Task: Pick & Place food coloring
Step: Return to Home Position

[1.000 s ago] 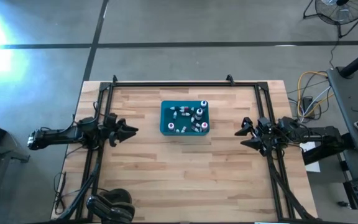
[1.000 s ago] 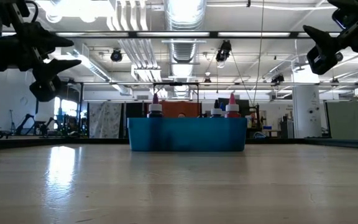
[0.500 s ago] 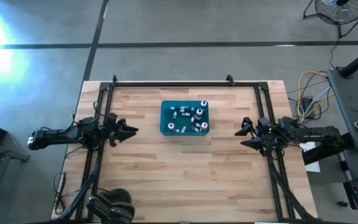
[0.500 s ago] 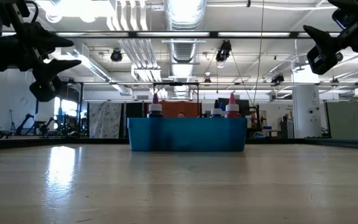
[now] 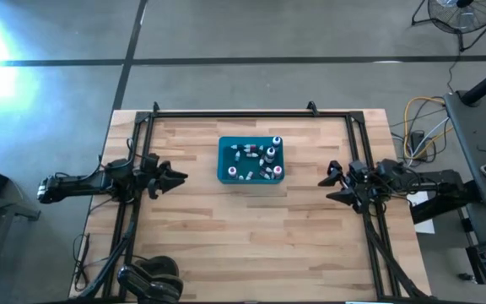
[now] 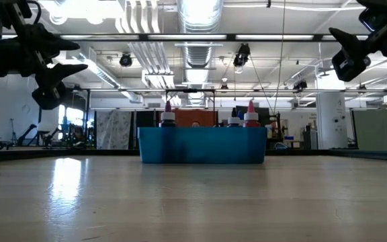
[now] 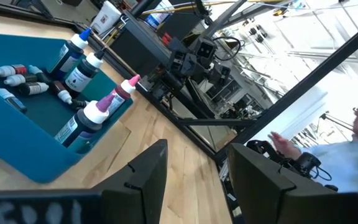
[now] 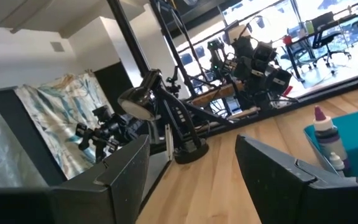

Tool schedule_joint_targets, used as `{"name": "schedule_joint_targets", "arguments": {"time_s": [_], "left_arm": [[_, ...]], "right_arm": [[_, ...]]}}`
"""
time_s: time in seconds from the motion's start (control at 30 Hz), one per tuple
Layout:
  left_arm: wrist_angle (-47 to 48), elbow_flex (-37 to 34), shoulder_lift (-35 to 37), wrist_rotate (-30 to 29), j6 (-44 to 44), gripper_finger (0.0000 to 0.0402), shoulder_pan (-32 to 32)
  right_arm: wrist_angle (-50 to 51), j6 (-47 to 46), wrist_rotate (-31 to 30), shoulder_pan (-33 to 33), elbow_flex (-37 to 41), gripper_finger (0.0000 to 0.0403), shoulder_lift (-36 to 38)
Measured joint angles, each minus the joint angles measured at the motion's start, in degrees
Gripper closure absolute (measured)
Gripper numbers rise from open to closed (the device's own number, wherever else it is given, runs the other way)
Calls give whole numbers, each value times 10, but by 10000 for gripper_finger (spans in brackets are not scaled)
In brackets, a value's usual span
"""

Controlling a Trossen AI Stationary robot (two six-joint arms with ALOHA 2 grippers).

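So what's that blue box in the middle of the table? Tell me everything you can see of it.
It is a teal rectangular bin, plastic by its look, open-topped with smooth, low walls. It sits flat on the wooden table, near its middle, between the two arms. Inside are many small bottles: some stand upright with their caps poking above the rim, others lie on its floor. Nothing else touches it.
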State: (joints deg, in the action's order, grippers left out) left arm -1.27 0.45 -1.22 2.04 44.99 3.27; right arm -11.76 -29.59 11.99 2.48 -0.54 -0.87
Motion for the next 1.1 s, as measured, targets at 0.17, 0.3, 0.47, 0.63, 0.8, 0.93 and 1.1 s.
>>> {"name": "schedule_joint_targets", "arguments": {"time_s": [0.17,0.3,0.47,0.63,0.8,0.93,1.1], "left_arm": [[0,0,0,0,0,255,0],[-1,0,0,0,0,255,0],[-1,0,0,0,0,255,0],[-1,0,0,0,0,255,0],[-1,0,0,2,0,255,0],[-2,0,0,2,0,255,0],[-2,0,0,2,0,255,0]], "right_arm": [[0,0,0,0,0,170,-7],[0,0,0,0,0,170,-8],[0,0,0,0,0,170,-8],[0,0,0,0,0,170,-8],[0,0,0,0,0,170,-8],[0,0,0,0,0,170,-8],[0,0,0,0,0,170,-8]]}}
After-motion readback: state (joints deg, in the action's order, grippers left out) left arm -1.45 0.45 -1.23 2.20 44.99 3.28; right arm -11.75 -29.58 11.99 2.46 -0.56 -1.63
